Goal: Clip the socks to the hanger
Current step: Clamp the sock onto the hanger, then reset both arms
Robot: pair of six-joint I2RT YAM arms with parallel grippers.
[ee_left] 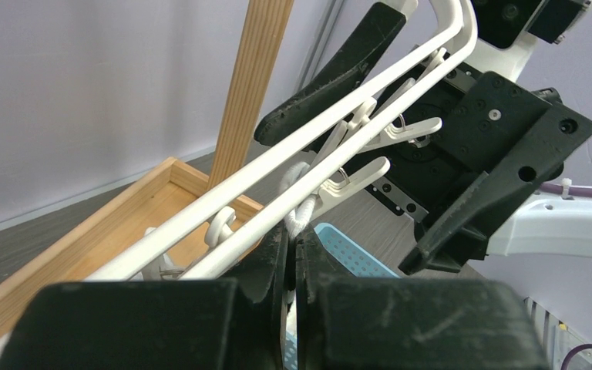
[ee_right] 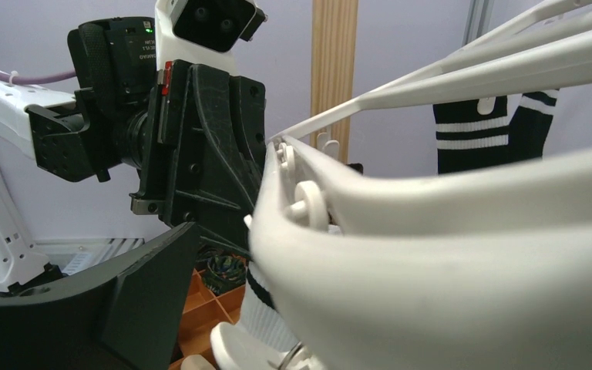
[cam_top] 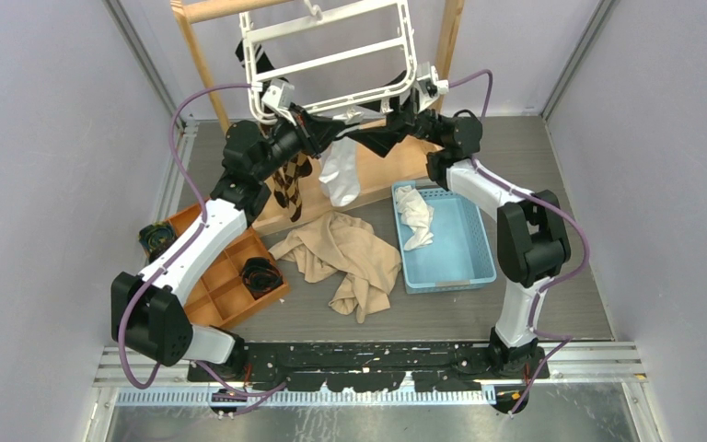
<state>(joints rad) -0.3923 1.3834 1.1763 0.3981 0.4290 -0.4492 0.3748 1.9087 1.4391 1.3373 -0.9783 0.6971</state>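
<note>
Looking over the cell from my remote desk, I record a grey wood-grain table enclosed by pale lilac walls on the left, right and far sides, with a metal rail along the near edge. A light wooden stand rises at the far side, and the hanger hangs tilted under its top bar. A black striped sock is at the hanger's left rim. A brown argyle sock and a white sock hang below its near edge, side by side, with the argyle one on the left.

The left gripper has its fingers pinched almost together just under the near rim, with a sliver of white fabric between them. I read that fabric as the white sock's cuff. The right gripper has its fingers wide apart, with the hanger's rim and two white clips between them. I cannot tell whether either finger touches a clip.

On the table, a crumpled beige cloth lies in the middle. Just to its right is a blue basket with a second white sock inside. To its left is a divided wooden tray holding two rolled socks in separate compartments
</note>
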